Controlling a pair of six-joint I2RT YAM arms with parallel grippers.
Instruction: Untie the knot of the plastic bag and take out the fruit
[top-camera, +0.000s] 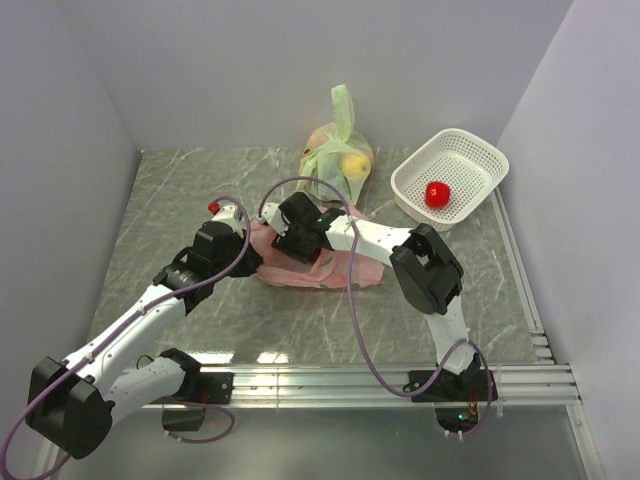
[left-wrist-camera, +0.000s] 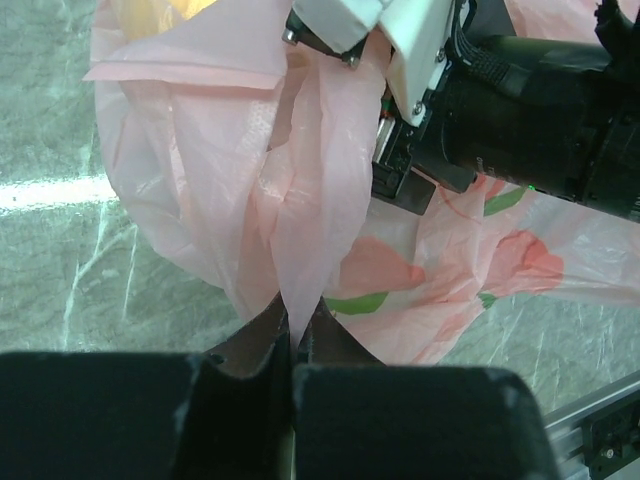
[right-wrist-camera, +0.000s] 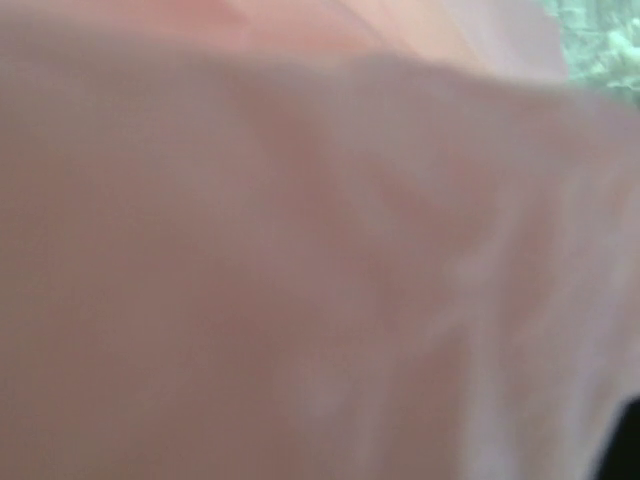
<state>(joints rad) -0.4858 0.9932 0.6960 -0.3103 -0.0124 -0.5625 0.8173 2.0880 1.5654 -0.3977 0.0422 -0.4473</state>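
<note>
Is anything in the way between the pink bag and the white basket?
Nothing visible lies between the pink bag and the white basket. The green bag stands off that route, farther back; only the right arm itself stretches along it.

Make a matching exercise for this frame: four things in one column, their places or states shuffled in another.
1 red fruit
2 pink plastic bag
3 green bag
4 left hand

a shut on a fold of pink plastic
b in the white basket
c standing just left of that basket
d lying on the table

Pairs: 1-b, 2-d, 3-c, 4-a
</note>
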